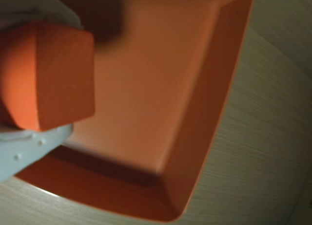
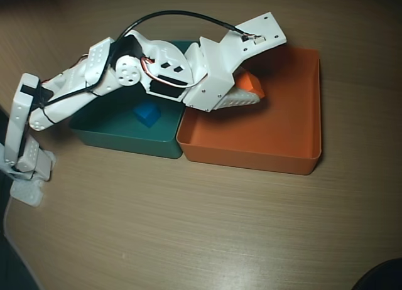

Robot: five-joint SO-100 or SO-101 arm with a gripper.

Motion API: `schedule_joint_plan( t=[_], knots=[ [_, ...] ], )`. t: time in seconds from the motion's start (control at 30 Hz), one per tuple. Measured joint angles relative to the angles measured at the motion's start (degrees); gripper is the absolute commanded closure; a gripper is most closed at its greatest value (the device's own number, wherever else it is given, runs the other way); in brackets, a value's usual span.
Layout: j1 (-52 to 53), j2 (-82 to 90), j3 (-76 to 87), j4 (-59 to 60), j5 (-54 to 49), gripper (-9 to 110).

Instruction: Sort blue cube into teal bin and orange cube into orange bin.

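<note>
My gripper (image 2: pixel 250 89) is shut on the orange cube (image 2: pixel 249 85) and holds it above the left part of the orange bin (image 2: pixel 286 161). In the wrist view the orange cube (image 1: pixel 46 74) fills the upper left between my white fingers (image 1: pixel 29 147), with the orange bin's floor and corner (image 1: pixel 195 137) below it. The blue cube (image 2: pixel 147 114) lies inside the teal bin (image 2: pixel 125 139), just in front of my arm. The two bins stand side by side, touching, teal on the left in the overhead view.
The wooden table (image 2: pixel 188 227) stretches in front of the bins. My arm's base (image 2: pixel 25 171) stands at the left edge of the overhead view. A dark object (image 2: pixel 380 277) sits at the bottom right corner.
</note>
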Motion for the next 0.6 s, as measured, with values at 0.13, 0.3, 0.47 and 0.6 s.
schedule_joint_plan(
  t=[0.13,0.3,0.47,0.6],
  knots=[
    [0.0,-0.7,-1.1,0.3,0.0,98],
    [0.0,-0.7,-1.1,0.3,0.0,80],
    [0.0,-0.7,-1.1,0.3,0.0,66],
    [0.0,-0.7,-1.1,0.3,0.0,63]
  ],
)
